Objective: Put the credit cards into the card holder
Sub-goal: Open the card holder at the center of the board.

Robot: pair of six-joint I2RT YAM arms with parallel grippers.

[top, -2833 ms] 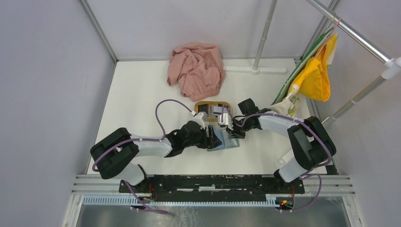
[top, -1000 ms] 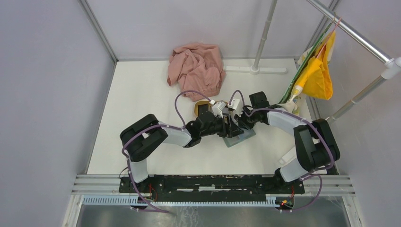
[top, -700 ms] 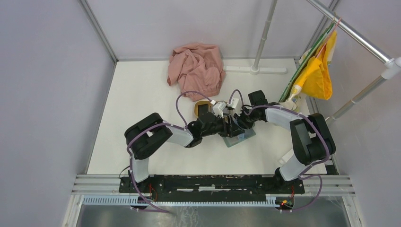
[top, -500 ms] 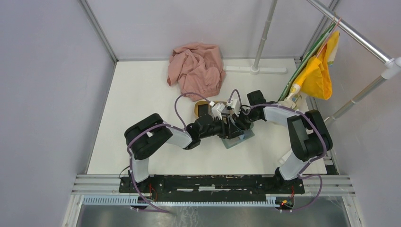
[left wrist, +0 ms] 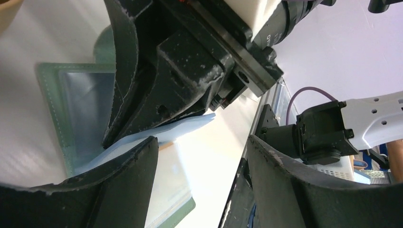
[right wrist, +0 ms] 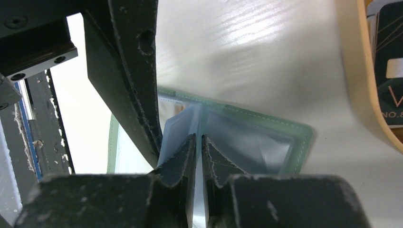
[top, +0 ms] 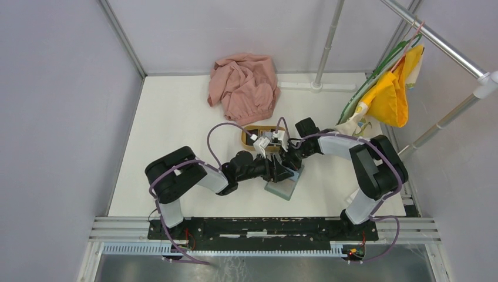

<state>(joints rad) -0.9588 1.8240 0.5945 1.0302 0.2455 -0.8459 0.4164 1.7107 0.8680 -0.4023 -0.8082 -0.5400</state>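
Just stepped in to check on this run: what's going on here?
Both arms meet over the card holder, lying open on the table near the wooden tray. The right hand is pinched shut on a blue-grey inner leaf, holding it up off the holder. The left hand is open right beside it, holding no card. At least one dark card lies in the tray.

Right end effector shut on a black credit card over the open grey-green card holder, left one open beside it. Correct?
The right end effector is shut on a blue-grey inner leaf of the grey-green folding card holder, not a card; the right wrist view shows it. The left end effector is open beside it.
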